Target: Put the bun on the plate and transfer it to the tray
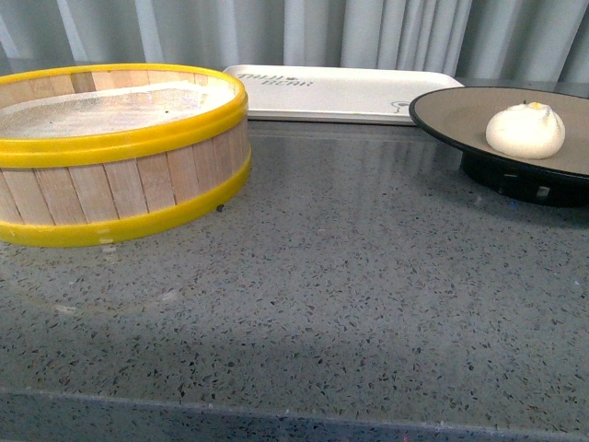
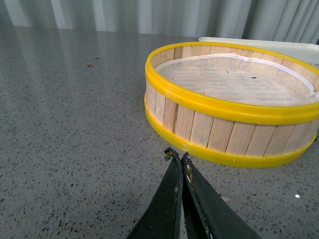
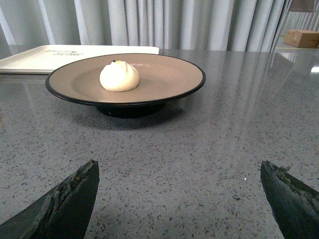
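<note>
The white pleated bun (image 1: 525, 130) (image 3: 119, 76) lies on the brown-grey, black-rimmed plate (image 1: 451, 112) (image 3: 169, 79), which stands on the grey table at the right. The cream tray (image 1: 340, 92) (image 3: 45, 57) (image 2: 279, 46) lies flat behind it, with nothing on it. My right gripper (image 3: 179, 174) is open, low over the table a short way in front of the plate, with bare table between its fingers. My left gripper (image 2: 177, 155) is shut on nothing, its tips just short of the steamer basket's wall. Neither arm shows in the front view.
A yellow-rimmed wooden steamer basket (image 1: 120, 147) (image 2: 234, 104) with a white cloth liner stands at the left, beside the tray. Grey curtains hang behind the table. A cardboard box (image 3: 303, 38) sits far off past the plate. The table's front edge (image 1: 294, 419) runs near the camera.
</note>
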